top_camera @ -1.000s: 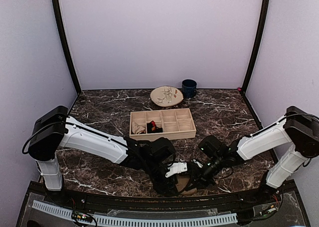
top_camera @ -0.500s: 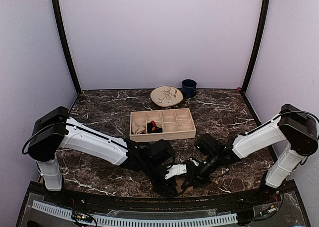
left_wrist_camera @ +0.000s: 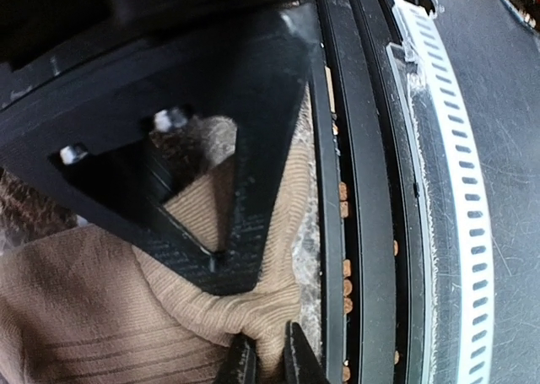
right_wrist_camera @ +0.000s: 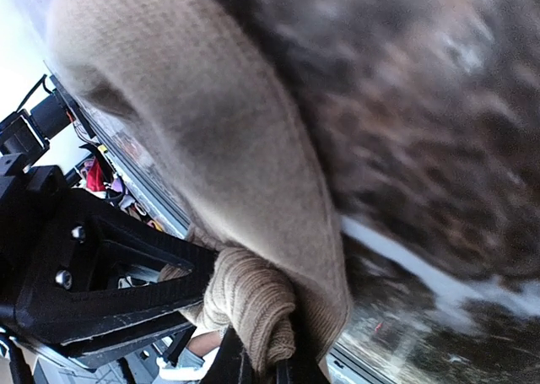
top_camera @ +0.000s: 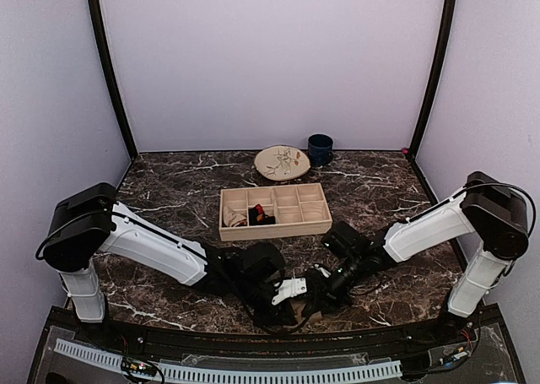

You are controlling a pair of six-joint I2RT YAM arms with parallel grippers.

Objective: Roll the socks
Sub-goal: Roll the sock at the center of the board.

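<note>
Table (top_camera: 169, 200) near edge: left fingers (left_wrist_camera: 242, 364) and right fingers (right_wrist_camera: 226, 368) pinch tan sock (left_wrist_camera: 101, 308).

Ribbed knit tan sock (left_wrist_camera: 101, 316), glossy marble table (top_camera: 169, 190)

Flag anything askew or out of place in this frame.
The tan sock sits bunched hard against the table's near edge rail, pinched by both the left gripper and right gripper, rather than mid-table. Nothing looks spilled or damaged.
</note>
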